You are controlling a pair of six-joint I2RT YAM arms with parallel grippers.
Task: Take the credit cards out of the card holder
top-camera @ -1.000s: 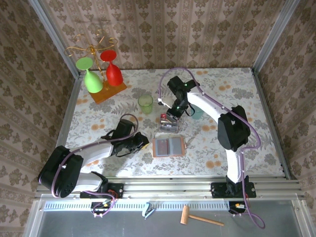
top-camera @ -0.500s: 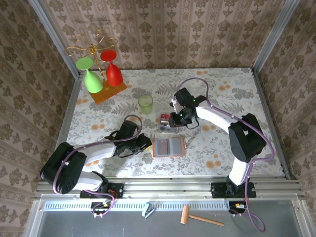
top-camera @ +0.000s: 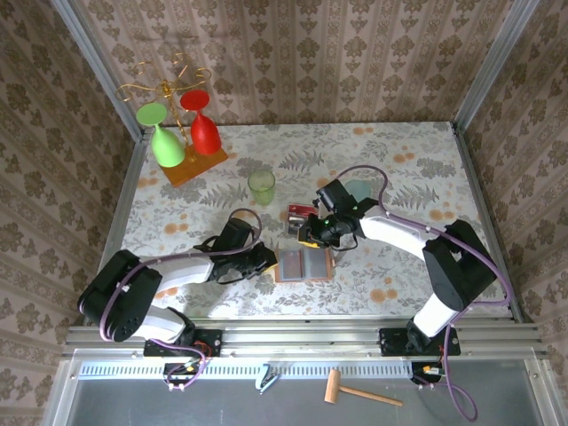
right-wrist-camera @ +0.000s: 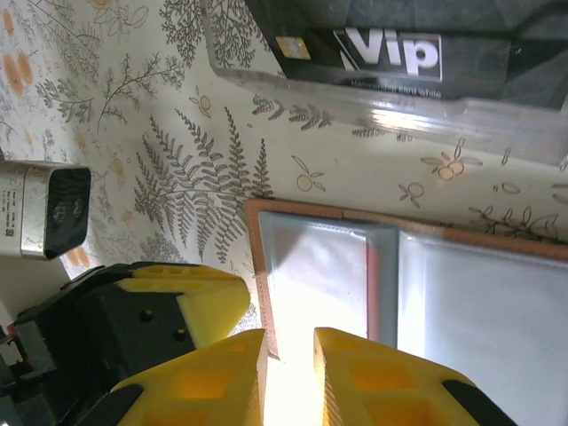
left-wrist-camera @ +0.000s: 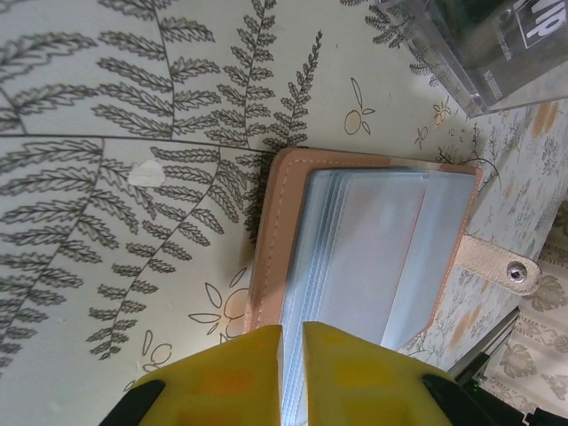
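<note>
flanking open card holder (top-camera: 303,264), both grippers' jaws narrow, empty: left gripper (top-camera: 264,263), right gripper (top-camera: 310,238).

One card holder (top-camera: 303,264) is lying open beside two credit cards (top-camera: 301,216). Two goblets (top-camera: 166,140) are hanging and one green cup (top-camera: 262,186) is standing behind.

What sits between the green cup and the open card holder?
In the top external view, the red card and the clear tray with a dark card lie between the green cup and the card holder.
</note>
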